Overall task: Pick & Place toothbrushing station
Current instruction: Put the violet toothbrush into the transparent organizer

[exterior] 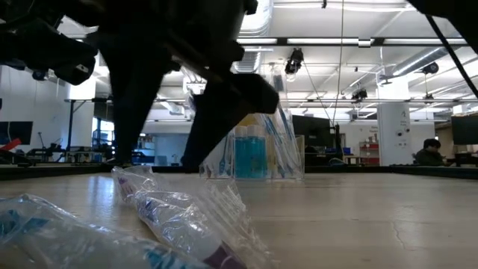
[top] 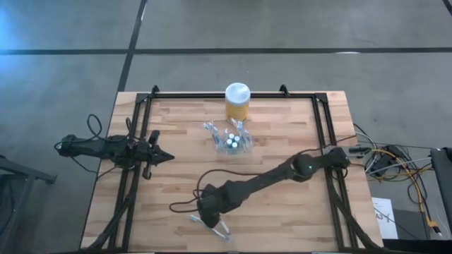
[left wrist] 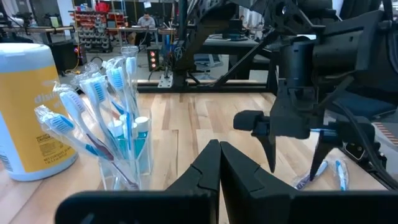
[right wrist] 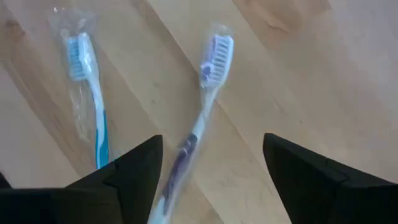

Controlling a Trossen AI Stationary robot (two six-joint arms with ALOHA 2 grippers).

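A clear plastic holder (top: 230,140) stands upright at the table's middle, with several wrapped blue-and-white toothbrushes (left wrist: 99,106) and white-capped round pieces (top: 231,138) in it. Two more wrapped toothbrushes lie flat near the front edge, one blue (right wrist: 84,93) and one purple (right wrist: 208,93). My right gripper (right wrist: 211,180) is open just above them, pointing down, with a finger on either side of the purple one (top: 212,227). My left gripper (top: 161,156) is shut and empty at the table's left, pointing toward the holder (left wrist: 127,158).
A yellow jar with a white lid (top: 237,101) stands at the far edge, just behind the holder; it also shows in the left wrist view (left wrist: 28,112). A dark frame (top: 141,106) runs along the table's sides. Cables (top: 395,159) lie beyond the right edge.
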